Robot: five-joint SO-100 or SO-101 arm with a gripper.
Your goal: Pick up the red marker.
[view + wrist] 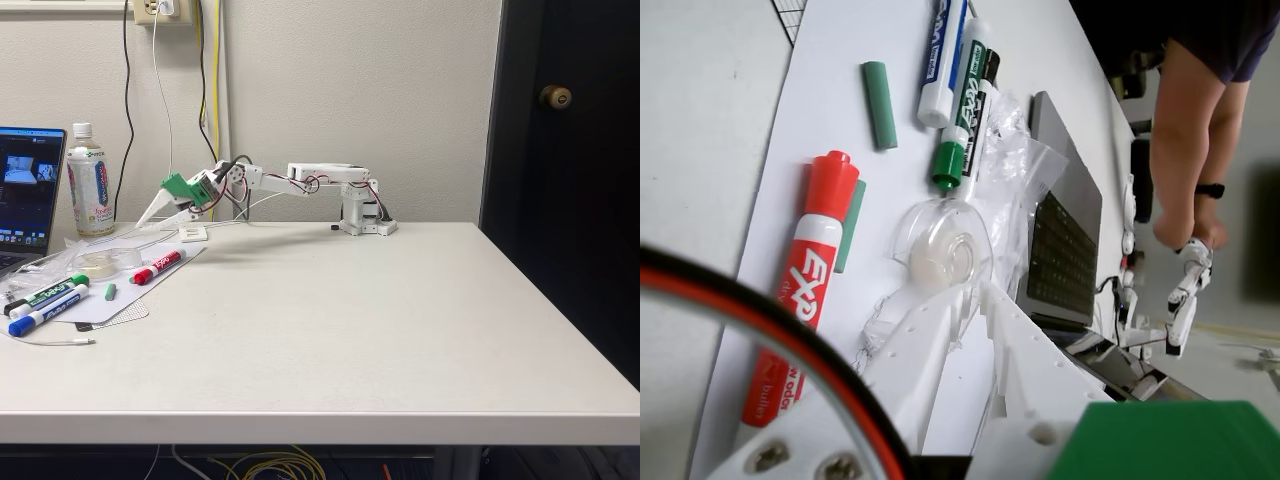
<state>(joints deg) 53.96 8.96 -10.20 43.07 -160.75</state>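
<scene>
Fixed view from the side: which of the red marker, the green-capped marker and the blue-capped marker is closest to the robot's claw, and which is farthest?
Measured from the gripper in the fixed view:
1. The red marker, just below the tips on the white sheet.
2. The green-capped marker, further left, toward the laptop.
3. The blue-capped marker, beside the green one, nearer the table's front edge; only slightly farther.

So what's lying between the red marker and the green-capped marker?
In the wrist view, a clear tape dispenser lies between the red marker and the green-capped marker.
</scene>
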